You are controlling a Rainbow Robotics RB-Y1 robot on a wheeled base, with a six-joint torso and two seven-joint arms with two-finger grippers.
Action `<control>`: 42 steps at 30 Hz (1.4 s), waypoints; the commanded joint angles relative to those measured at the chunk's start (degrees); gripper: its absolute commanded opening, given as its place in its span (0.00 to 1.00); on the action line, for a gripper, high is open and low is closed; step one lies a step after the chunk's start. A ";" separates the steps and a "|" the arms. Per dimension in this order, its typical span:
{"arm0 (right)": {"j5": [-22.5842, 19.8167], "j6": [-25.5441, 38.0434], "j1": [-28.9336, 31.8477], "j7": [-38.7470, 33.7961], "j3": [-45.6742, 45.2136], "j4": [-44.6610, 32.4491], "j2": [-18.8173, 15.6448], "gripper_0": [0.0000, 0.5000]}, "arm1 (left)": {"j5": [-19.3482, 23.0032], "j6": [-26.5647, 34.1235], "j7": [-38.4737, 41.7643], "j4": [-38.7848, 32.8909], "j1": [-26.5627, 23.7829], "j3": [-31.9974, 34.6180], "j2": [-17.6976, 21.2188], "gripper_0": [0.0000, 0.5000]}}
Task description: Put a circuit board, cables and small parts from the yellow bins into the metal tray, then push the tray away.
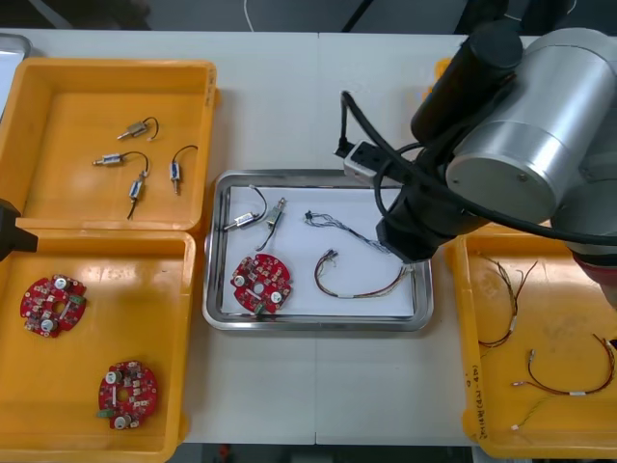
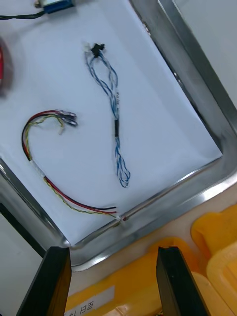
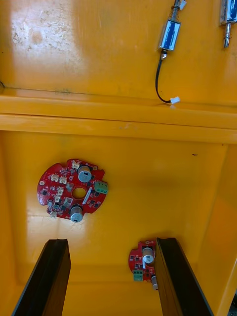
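Observation:
The metal tray (image 1: 318, 323), white inside, holds a red circuit board (image 1: 261, 284), two small metal parts (image 1: 241, 221), a blue and white cable (image 1: 342, 229) and a red and yellow cable (image 1: 352, 280). My right arm hangs over the tray's right edge. In the right wrist view the right gripper (image 2: 113, 281) is open above the tray's rim (image 2: 207, 98), with both cables (image 2: 116, 113) lying free beyond its fingers. My left gripper (image 3: 112, 281) is open and holds nothing above the left near bin, over two circuit boards (image 3: 73, 195).
The left far yellow bin (image 1: 67, 125) holds several small metal parts. The left near bin (image 1: 125, 309) holds two red boards (image 1: 53, 305). The right near bin (image 1: 559, 299) holds red and yellow cables. Bare table lies beyond the tray.

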 commanded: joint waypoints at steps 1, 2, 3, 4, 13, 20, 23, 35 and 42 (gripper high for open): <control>-1.20 0.17 -5.93 -0.84 4.20 3.30 3.94 1.00 | 0.44 0.38 2.91 -1.74 0.76 -0.24 2.17 1.00; -1.20 0.17 -6.72 -0.67 5.17 3.92 4.55 1.00 | 0.44 0.38 2.91 -1.74 0.76 -0.24 2.17 1.00; -1.20 0.17 -6.98 -0.49 5.70 4.27 4.64 1.00 | 0.44 0.38 2.91 -1.74 0.76 -0.24 2.17 1.00; -1.20 -0.58 -7.60 -0.31 6.84 4.62 4.99 1.00 | 0.44 0.38 2.91 -1.74 0.76 -0.24 2.17 1.00; -2.17 -10.95 -8.56 2.59 14.66 4.71 2.79 1.00 | 0.44 0.38 2.91 -1.74 0.76 -0.24 2.17 1.00; -1.20 -12.18 -8.74 10.41 18.97 4.71 2.44 1.00 | 0.44 0.38 2.91 -1.74 0.76 -0.24 2.17 1.00; -1.11 -12.18 -8.74 12.34 20.55 4.71 2.44 1.00 | 0.44 0.38 2.91 -1.74 0.76 -0.24 2.17 1.00; 3.02 -12.27 -8.74 12.96 30.13 4.53 3.41 1.00 | 0.44 0.38 2.91 -1.74 0.76 -0.24 2.17 1.00; 4.77 -12.36 -7.16 12.96 32.24 5.06 4.73 1.00 | 0.44 0.38 2.91 -1.74 0.76 -0.24 2.17 1.00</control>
